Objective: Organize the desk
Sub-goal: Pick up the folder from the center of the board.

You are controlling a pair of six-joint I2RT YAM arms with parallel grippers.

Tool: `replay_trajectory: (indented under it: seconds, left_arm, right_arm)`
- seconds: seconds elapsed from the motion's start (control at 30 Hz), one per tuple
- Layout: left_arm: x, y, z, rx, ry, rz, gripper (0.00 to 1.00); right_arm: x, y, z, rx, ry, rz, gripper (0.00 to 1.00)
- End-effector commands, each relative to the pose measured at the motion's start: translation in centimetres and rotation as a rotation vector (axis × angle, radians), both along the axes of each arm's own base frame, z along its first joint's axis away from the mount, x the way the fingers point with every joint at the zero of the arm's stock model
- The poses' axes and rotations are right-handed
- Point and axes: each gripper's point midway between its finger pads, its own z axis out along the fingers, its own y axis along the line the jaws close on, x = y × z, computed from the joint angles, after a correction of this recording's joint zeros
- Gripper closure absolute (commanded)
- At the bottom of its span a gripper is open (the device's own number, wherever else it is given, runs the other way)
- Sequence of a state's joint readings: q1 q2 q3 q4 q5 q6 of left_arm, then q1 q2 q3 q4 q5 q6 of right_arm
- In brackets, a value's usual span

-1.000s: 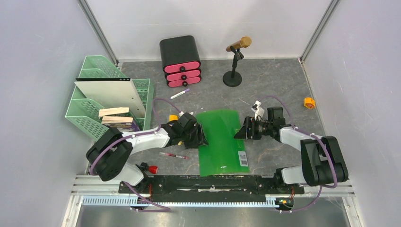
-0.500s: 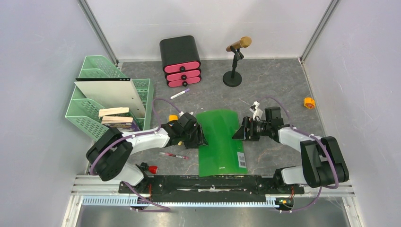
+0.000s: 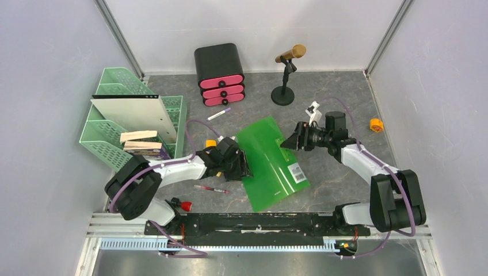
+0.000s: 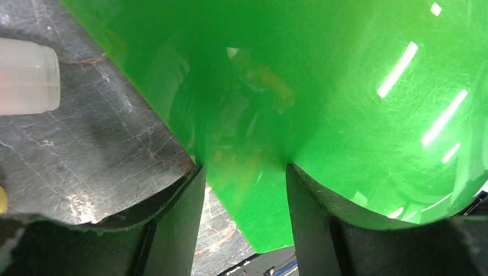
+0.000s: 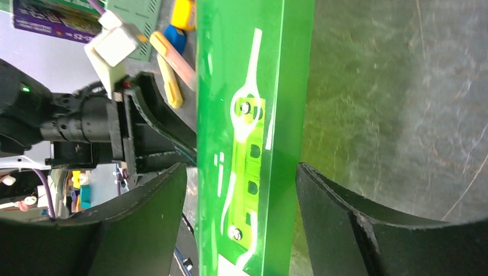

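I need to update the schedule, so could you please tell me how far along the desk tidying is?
Done: books and a white board sit in the green tray. In hand: the left gripper pinches the green folder, and the right gripper straddles its other edge. Left: a red pen, a marker and an orange roll lie loose on the desk.

In the left wrist view the green folder [image 4: 345, 86] ran off the top and right edges, and a pale capped thing [image 4: 26, 77], perhaps a bottle, was cut by the left edge. From above, the folder's white label [image 3: 296, 171] was too small to read. Whether the right claw [image 5: 240, 167] touched the folder was unclear.
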State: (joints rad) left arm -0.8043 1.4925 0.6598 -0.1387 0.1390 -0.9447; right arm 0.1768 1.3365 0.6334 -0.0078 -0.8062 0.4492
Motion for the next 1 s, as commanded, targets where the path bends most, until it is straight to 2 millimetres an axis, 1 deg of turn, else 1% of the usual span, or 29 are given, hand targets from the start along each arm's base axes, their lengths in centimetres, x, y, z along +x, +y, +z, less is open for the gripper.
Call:
replay_trajectory:
  seconds: [0.0, 0.07, 0.13, 0.33, 0.63, 0.87, 0.97]
  left_arm:
    - [-3.0, 1.6, -4.7, 0.098, 0.110, -0.023, 0.39]
    - [-3.1, 1.7, -4.9, 0.100, 0.115, -0.022, 0.39]
    - [-3.2, 1.7, -4.9, 0.096, 0.118, -0.020, 0.39]
    - [-3.2, 1.6, -5.0, 0.095, 0.119, -0.021, 0.40]
    - [-3.3, 1.7, -5.2, 0.098, 0.123, -0.022, 0.40]
    - [-3.3, 1.7, -5.3, 0.102, 0.125, -0.020, 0.40]
    - [-3.3, 1.7, -5.3, 0.102, 0.126, -0.023, 0.40]
  right_arm:
    - [-5.0, 3.6, 3.6, 0.179, 0.127, 0.224, 0.27]
    - [-5.0, 3.6, 3.6, 0.179, 0.128, 0.220, 0.30]
    - [-5.0, 3.6, 3.7, 0.181, 0.131, 0.224, 0.32]
    - [-5.4, 4.3, 4.0, 0.193, 0.142, 0.256, 0.33]
    - [-6.3, 5.5, 5.5, 0.224, 0.132, 0.310, 0.35]
    - [-7.6, 5.5, 4.4, 0.192, 0.158, 0.339, 0.37]
    - [-8.1, 5.3, 3.3, 0.141, 0.185, 0.347, 0.39]
